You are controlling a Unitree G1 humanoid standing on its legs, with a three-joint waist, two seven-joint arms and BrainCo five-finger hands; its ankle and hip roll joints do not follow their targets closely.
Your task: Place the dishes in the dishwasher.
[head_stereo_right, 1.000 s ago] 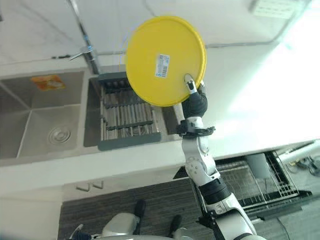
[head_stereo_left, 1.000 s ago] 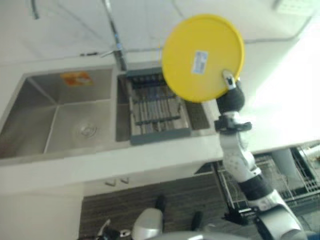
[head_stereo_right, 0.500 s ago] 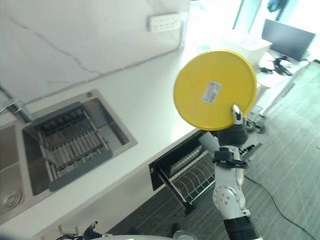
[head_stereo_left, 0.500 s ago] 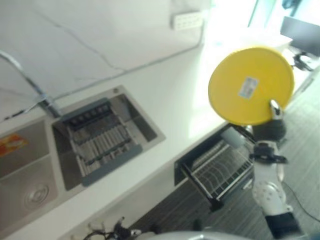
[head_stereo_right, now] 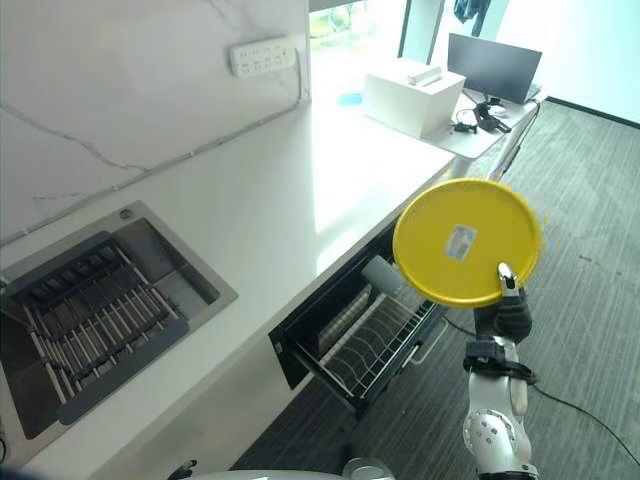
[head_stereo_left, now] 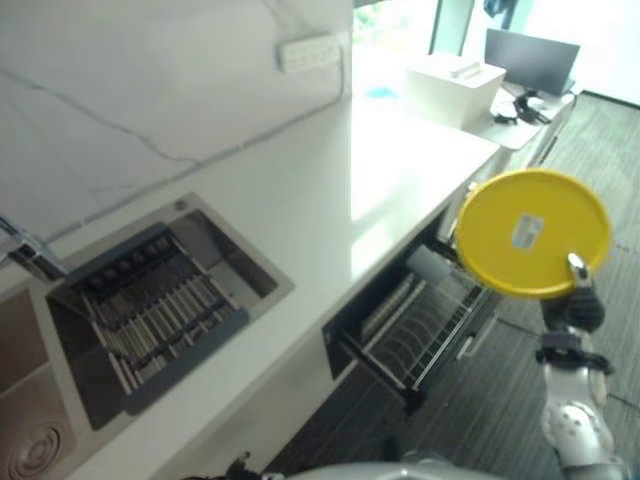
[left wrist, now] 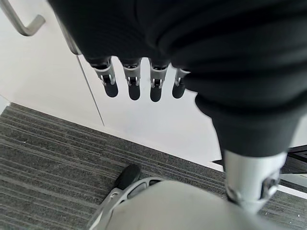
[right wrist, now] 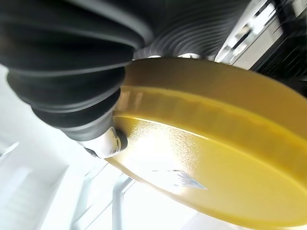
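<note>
View has swung from the sink to the open dishwasher (head_stereo_right: 330,330); right robot hand (head_stereo_right: 503,312) still pinches the yellow plate (head_stereo_right: 467,242) upright, now above the pulled-out rack (head_stereo_right: 385,345). Lowering comes next. Left robot hand (left wrist: 139,79) idle, fingers relaxed.

Bright daylight glares off the white countertop (head_stereo_right: 300,190); the close yellow plate (right wrist: 216,158) is blurred.

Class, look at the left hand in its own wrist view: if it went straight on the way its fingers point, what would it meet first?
Probably the grey floor below the left hand, its fingers straight; nothing shows between them, though depth is hard to judge.
</note>
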